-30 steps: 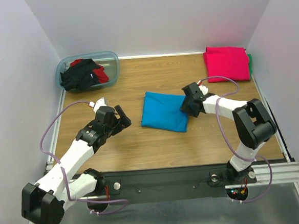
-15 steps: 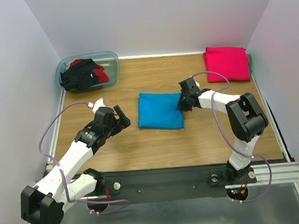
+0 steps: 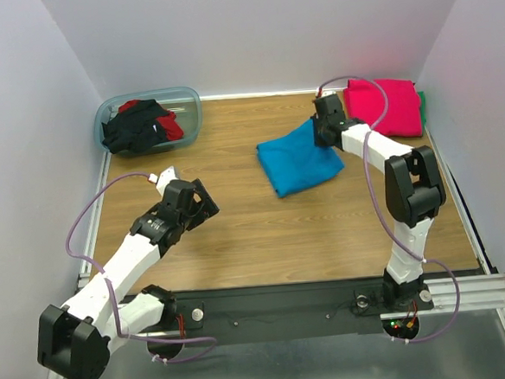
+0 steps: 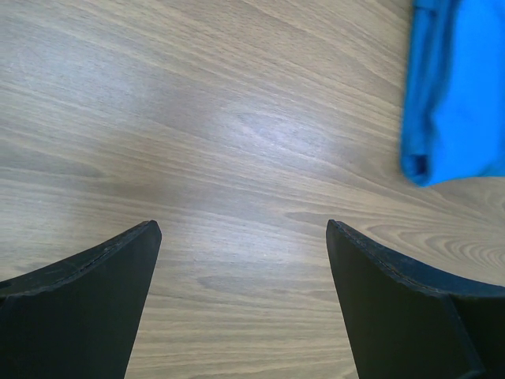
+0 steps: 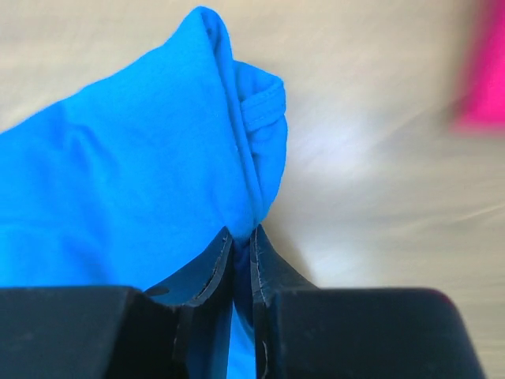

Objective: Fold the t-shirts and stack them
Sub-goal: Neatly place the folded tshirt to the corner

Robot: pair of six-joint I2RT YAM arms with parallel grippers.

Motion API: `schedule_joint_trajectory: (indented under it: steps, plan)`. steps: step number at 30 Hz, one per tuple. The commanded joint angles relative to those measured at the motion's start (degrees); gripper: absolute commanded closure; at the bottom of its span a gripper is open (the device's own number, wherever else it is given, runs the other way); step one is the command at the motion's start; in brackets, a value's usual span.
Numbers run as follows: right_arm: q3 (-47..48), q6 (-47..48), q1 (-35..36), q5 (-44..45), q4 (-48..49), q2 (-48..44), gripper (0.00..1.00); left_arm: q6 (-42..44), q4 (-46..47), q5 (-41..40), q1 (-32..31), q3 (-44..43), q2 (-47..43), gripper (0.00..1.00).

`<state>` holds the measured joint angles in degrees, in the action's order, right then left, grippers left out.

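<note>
We are in a robotics lab, looking into a test cell rather than a home or shop. Plain pale walls (image 3: pixel 267 32) box in a small wooden tabletop (image 3: pixel 264 232) on three sides. Along the bottom of the top view, a left arm (image 3: pixel 131 254) and a right arm (image 3: pixel 413 187) stand on a black base bar (image 3: pixel 278 305) beside bare aluminium rail (image 3: pixel 476 291), with purple cables (image 3: pixel 74 241) looping free. The table holds a plastic tub (image 3: pixel 191 116) at upper left, a magenta-pink t-shirt (image 3: pixel 385 106) at upper right and a turquoise t-shirt (image 3: pixel 298 160) near the middle.

Shirt (image 3: pixel 295 159) left of stack (image 3: pixel 390 109), perhaps touching
</note>
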<state>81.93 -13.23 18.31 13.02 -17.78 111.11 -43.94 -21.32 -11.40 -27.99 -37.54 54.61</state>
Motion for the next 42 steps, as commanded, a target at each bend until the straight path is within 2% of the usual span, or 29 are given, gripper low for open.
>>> schedule_joint_trajectory:
  steps: [1,11,15,27,42]
  plan:
    - [7.3,16.6,-2.3,11.1,0.5,0.9,1.00,0.4,-0.8,-3.6,0.4,-3.1,0.9,0.02]
    - [23.3,31.5,-9.8,10.4,0.0,7.3,1.00,3.7,1.7,-5.4,1.3,-8.5,8.9,0.02]
    - [30.1,36.4,-11.2,14.5,-0.1,11.9,1.00,4.6,1.7,-6.1,1.9,-11.6,13.7,0.02]
    - [41.1,35.1,-13.8,12.5,-0.1,13.6,1.00,6.4,1.5,-5.6,4.7,-17.1,23.1,0.02]
    - [46.5,32.0,-15.8,13.5,-0.3,10.6,1.00,5.7,1.4,-4.9,5.7,-14.8,19.2,0.02]
